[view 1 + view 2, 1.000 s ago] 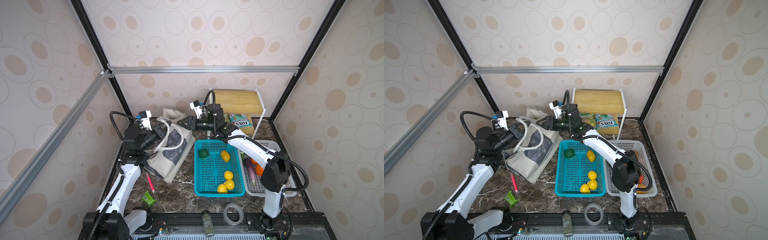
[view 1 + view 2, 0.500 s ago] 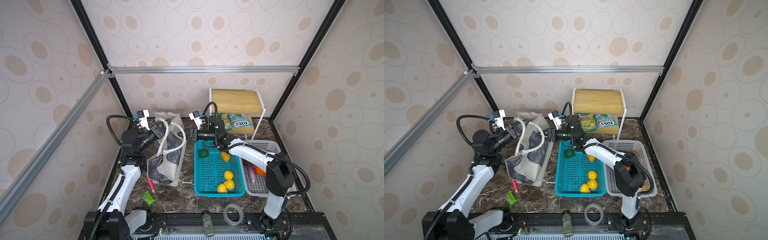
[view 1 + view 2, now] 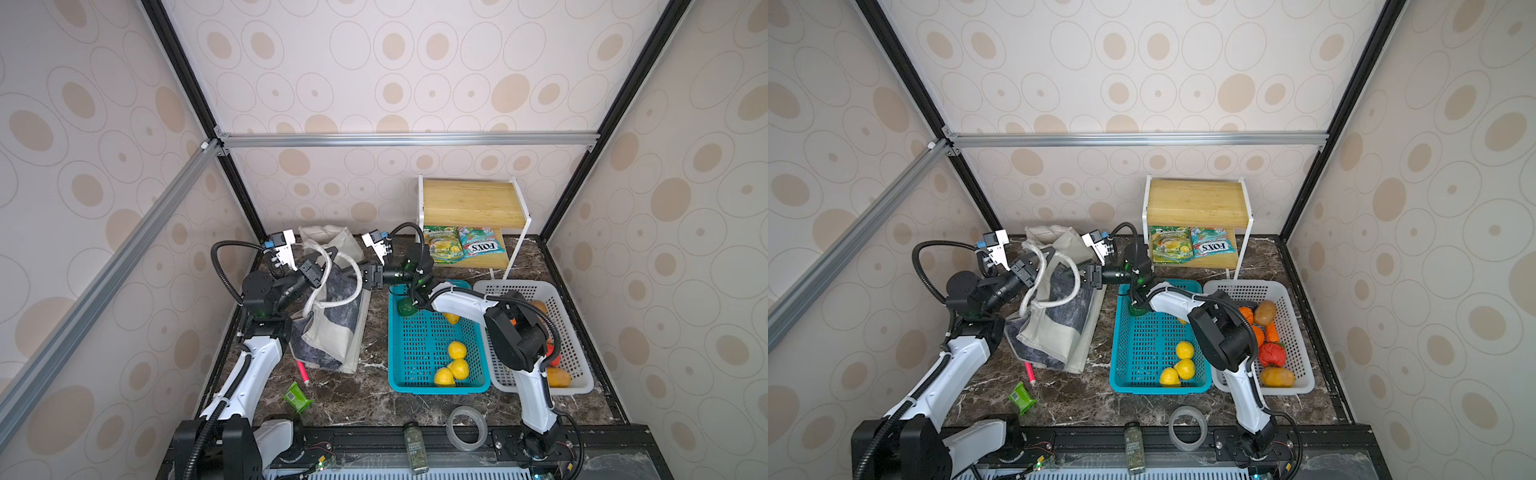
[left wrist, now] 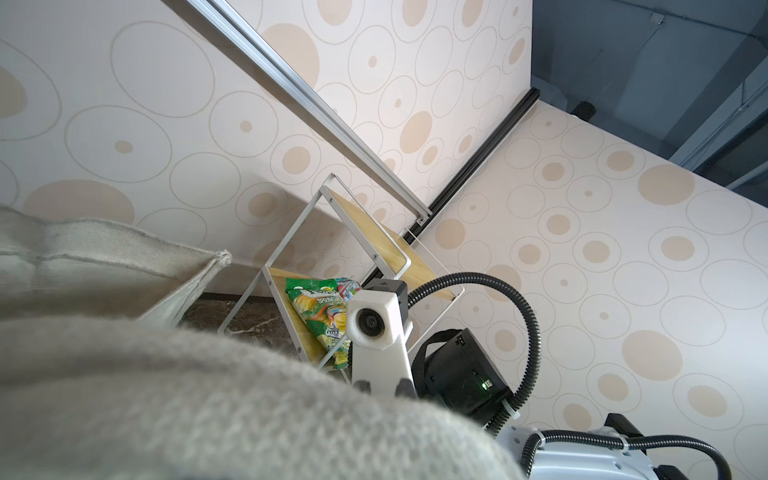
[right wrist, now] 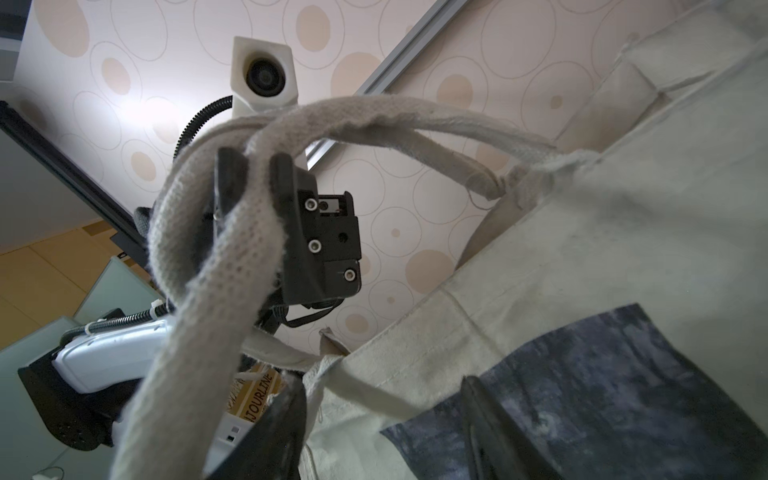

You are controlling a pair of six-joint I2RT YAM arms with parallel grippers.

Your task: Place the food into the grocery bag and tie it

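From high, down over the whole surface (image 3: 353, 399) in both top views; from each wrist, upward, close against grocery bag (image 5: 582, 249).

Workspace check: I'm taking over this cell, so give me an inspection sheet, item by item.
Surface: dark marbled tabletop, no spills seen.
Job's things: grocery bag held up by its strap handles, back left; yellow fruits and a green fruit in the teal basket; vegetables in the white basket; candy packets on the shelf.
Clutter: spice jar and tape roll at the front edge; green packet and red pen near the bag.
Grippers: left gripper shut on one of the strap handles; right gripper open beside the bag.
Cables: black conduits loop above both wrists.
Surroundings: patterned walls, aluminium rail.
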